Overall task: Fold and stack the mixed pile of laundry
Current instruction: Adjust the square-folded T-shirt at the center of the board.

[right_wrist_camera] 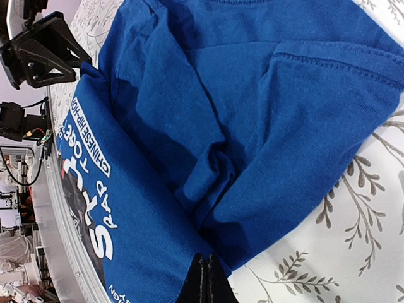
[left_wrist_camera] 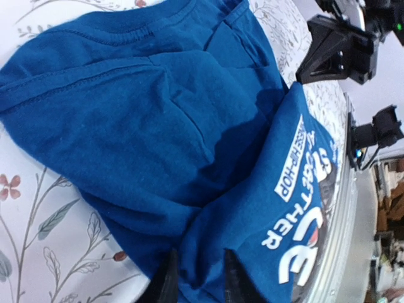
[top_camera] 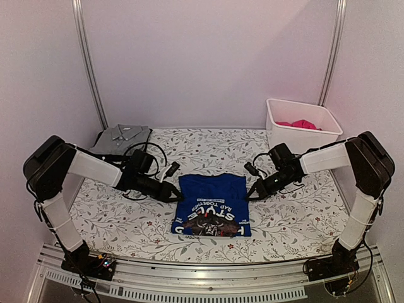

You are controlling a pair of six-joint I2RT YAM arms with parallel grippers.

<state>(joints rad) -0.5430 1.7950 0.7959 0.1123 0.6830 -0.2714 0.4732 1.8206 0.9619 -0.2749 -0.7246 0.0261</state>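
Note:
A royal-blue garment (top_camera: 211,205) with white print lies partly folded in the middle of the table. My left gripper (top_camera: 177,197) is at its left edge. In the left wrist view that gripper (left_wrist_camera: 201,284) is partly open around a bunch of the blue garment (left_wrist_camera: 158,126), with cloth filling the gap between its fingers. My right gripper (top_camera: 251,194) is at the garment's right edge. Seen from the right wrist, this gripper (right_wrist_camera: 207,281) is shut, its tips at the edge of the blue garment (right_wrist_camera: 252,113), and creases run toward them. A grey collared shirt (top_camera: 120,139) lies at the back left.
A white plastic bin (top_camera: 278,126) stands at the back right with a magenta-pink garment (top_camera: 300,124) inside. The table wears a white floral covering (top_camera: 297,221). A metal rail (top_camera: 208,268) runs along the near edge.

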